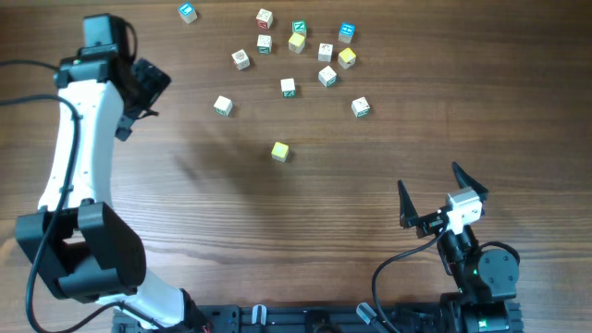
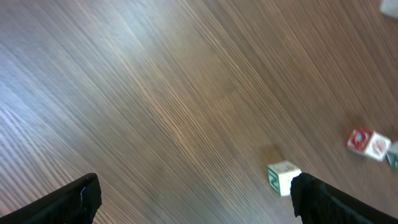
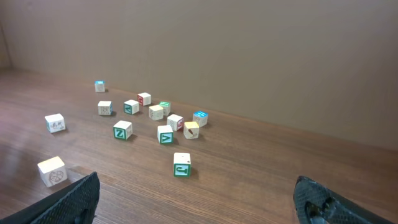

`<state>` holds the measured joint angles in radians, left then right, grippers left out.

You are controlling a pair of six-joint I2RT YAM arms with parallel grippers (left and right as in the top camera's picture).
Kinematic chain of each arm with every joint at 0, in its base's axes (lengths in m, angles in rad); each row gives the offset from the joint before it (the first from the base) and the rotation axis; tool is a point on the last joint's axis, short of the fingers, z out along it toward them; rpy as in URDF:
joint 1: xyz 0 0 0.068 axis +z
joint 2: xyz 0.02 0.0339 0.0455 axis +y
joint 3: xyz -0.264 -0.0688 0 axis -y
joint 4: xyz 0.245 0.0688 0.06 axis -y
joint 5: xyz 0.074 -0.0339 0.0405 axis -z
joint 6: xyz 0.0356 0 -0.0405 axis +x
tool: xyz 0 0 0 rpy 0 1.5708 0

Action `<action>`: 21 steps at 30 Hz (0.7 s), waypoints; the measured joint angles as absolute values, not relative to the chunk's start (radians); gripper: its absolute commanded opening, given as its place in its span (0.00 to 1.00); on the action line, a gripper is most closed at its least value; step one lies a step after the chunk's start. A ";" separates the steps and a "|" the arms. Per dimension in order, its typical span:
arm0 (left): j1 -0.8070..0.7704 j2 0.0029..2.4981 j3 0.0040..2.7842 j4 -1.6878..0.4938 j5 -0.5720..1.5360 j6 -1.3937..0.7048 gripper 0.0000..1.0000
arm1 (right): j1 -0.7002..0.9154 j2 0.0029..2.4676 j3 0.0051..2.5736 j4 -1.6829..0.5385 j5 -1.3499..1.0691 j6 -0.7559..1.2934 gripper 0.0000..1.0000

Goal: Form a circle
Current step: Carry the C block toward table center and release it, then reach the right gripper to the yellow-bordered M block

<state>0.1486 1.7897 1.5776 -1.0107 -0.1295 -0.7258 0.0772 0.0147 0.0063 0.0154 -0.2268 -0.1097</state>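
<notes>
Small letter cubes lie loosely scattered across the far middle of the table, around a green-edged one (image 1: pixel 288 87); no tight circle of them shows. A yellow cube (image 1: pixel 280 151) sits alone, nearer the centre. My left gripper (image 1: pixel 143 95) hovers open at the far left, left of a white cube (image 1: pixel 222 105). In the left wrist view the gripper (image 2: pixel 196 193) is empty, and a green-edged cube (image 2: pixel 283 176) lies just inside its right finger (image 2: pixel 311 196). My right gripper (image 1: pixel 428 180) stands open and empty at the near right, with a green-edged cube (image 3: pixel 181 164) on the table ahead of it (image 3: pixel 198 186).
A blue cube (image 1: pixel 188 12) lies apart at the far edge, and another blue one (image 1: pixel 347 32) at the scatter's right. A red-faced cube (image 2: pixel 364 142) shows past the left gripper. The left arm (image 1: pixel 69 166) runs down the table's left side.
</notes>
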 measured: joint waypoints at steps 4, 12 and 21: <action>0.194 1.790 1.578 -1.012 -0.130 -0.726 1.00 | 0.077 0.015 0.006 0.070 -0.268 -0.116 1.00; 0.199 1.790 1.578 -1.012 -0.129 -0.722 1.00 | 0.077 0.189 0.427 -0.276 -0.279 -0.056 1.00; 0.199 1.790 1.578 -1.015 -0.123 -0.719 1.00 | 0.078 1.096 1.482 -1.004 -0.320 -0.034 1.00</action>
<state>0.1986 1.7897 1.5776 -1.0145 -0.1226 -0.7193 0.0780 1.0962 1.4818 -1.0039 -0.3199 -0.0341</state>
